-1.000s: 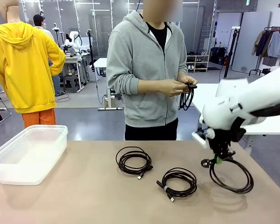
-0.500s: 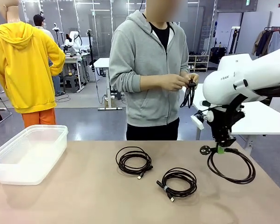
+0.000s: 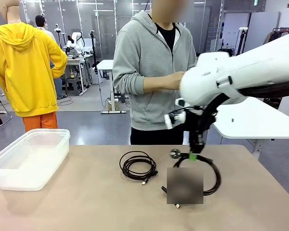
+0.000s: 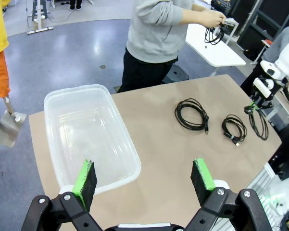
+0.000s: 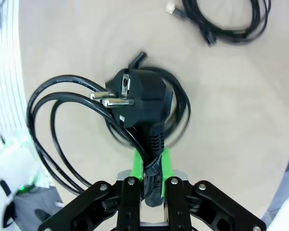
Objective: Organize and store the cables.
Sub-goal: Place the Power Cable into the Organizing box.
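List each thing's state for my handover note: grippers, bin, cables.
Left gripper: open, holding nothing.
Right gripper: shut on the plug cable.
Plug cable: looped, hanging from the right gripper.
Bin: empty, no lid.
Cable nearer the bin: coiled, lying on the table.
Cable beside it: coiled, lying on the table.
Person's cable: looped, held off the table.

Four coiled black cables were counted, first coil (image 3: pixel 124 166) and second coil (image 4: pixel 225 129) on one table (image 3: pixel 77 207), third coil (image 5: pixel 139 96) in the right gripper (image 5: pixel 151 166), fourth coil (image 4: pixel 211 36) with one person (image 3: pixel 154 72), one clear bin (image 3: pixel 31 159), two grippers, the other the left gripper (image 4: pixel 143 175).
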Robot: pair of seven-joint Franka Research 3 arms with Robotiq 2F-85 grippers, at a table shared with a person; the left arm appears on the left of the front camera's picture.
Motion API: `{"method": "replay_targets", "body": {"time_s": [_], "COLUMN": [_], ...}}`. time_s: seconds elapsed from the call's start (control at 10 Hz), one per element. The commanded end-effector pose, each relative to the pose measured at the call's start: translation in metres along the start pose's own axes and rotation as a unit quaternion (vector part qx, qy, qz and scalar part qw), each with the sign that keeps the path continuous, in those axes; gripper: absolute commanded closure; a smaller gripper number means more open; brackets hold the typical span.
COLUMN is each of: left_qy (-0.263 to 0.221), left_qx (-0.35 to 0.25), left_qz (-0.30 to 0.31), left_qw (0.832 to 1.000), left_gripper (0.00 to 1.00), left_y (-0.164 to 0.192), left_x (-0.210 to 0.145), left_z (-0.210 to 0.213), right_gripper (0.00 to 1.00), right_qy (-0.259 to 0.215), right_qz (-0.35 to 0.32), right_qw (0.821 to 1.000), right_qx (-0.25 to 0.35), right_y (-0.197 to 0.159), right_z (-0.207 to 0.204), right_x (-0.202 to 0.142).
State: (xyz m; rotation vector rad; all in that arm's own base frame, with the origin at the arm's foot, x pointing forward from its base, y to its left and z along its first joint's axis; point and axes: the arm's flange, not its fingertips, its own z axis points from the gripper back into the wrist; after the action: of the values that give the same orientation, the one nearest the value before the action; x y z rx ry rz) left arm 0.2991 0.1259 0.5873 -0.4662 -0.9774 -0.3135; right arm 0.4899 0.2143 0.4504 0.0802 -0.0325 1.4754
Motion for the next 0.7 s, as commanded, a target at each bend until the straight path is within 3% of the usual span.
{"method": "replay_targets", "body": {"time_s": [0.0, 0.3, 0.6], "left_qy": [0.002, 0.002, 0.002], "left_qx": [-0.005, -0.005, -0.005], "left_qz": [-0.006, -0.006, -0.006], "left_qw": [1.0, 1.0, 1.0], "left_gripper": [0.0, 0.0, 0.0], "left_y": [0.0, 0.0, 0.0], "left_x": [0.0, 0.0, 0.0], "left_z": [0.0, 0.0, 0.0], "right_gripper": [1.0, 1.0, 1.0], "right_qy": [0.013, -0.003, 0.006], "right_qz": [-0.027, -0.033, -0.044], "right_qw": [1.0, 0.999, 0.999], "right_qx": [-0.005, 0.001, 0.01], "right_y": [-0.004, 0.003, 0.004], "right_z": [-0.02, -0.055, -0.081], "right_x": [0.056, 0.116, 0.14]}}
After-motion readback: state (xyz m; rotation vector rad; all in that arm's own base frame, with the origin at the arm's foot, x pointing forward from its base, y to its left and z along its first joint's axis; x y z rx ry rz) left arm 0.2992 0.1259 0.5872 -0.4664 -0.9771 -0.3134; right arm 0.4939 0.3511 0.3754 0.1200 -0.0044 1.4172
